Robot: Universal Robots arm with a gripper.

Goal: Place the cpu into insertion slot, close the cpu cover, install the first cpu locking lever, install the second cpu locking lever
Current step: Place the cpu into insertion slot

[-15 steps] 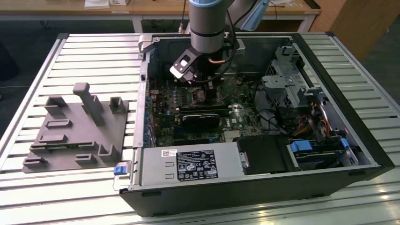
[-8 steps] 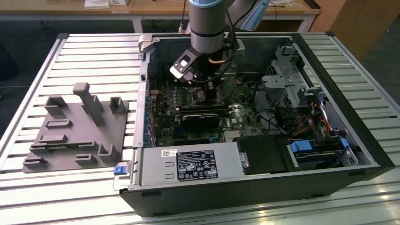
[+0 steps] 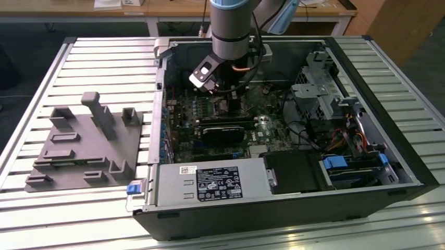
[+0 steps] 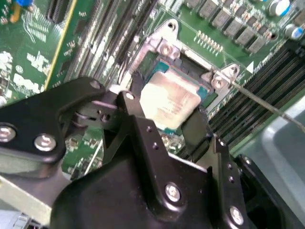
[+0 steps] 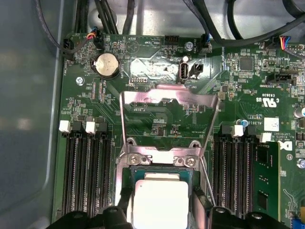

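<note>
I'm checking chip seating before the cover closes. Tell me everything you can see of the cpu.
The cpu is a small flat square chip with a silvery-beige metal top. It sits in or just above the socket, uncovered, with the cpu cover swung open. The gripper presses its black fingers on two opposite edges. Full seating cannot be told.

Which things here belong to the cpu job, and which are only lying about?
Belong to the job:
- cpu, held between the jaws of the gripper
- cpu cover, swung open
- locking lever, raised

Only lying about:
- grey fixture block, on the exterior view's left
- black card
- coin battery
- power supply
</note>
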